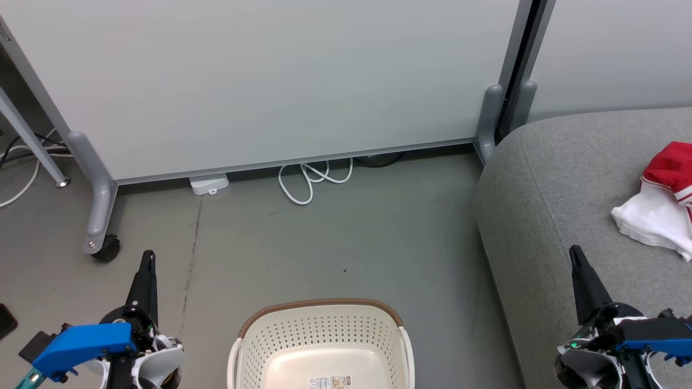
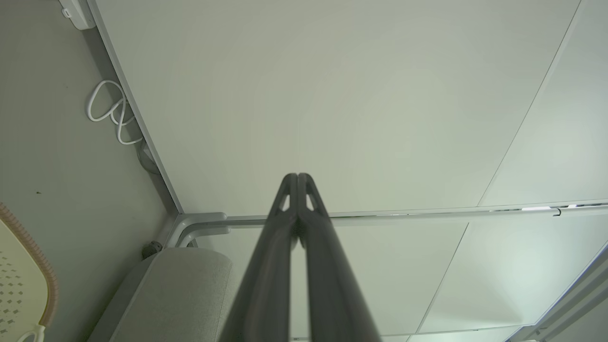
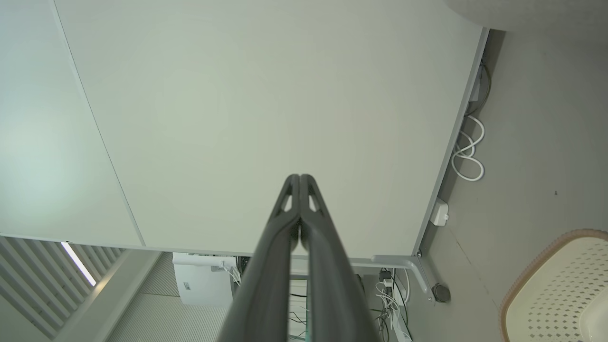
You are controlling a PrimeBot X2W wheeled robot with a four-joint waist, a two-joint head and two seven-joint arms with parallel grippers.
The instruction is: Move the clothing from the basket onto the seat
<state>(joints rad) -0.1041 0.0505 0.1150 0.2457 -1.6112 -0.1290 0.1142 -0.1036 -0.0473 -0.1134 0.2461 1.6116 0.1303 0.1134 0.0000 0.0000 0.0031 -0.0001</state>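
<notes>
The cream-white perforated basket (image 1: 322,340) with a brown rim stands on the floor at the bottom centre, with nothing but a label inside; corners of it show as the basket (image 2: 19,285) and the basket (image 3: 560,289) in the wrist views. Red and white clothing (image 1: 662,200) lies on the grey seat (image 1: 546,216) at the right; the seat (image 2: 175,294) also appears in the left wrist view. My left gripper (image 1: 147,259) is shut, left of the basket, holding nothing. My right gripper (image 1: 576,254) is shut over the seat's front, apart from the clothing. Both wrist views show the fingers (image 2: 297,178) pressed together, as at the fingers (image 3: 299,179).
A pale partition panel (image 1: 259,81) on grey castor legs (image 1: 100,216) stands behind the basket. A white cable (image 1: 311,181) and a small white box (image 1: 209,185) lie at its foot. Grey floor (image 1: 351,237) stretches between partition and basket.
</notes>
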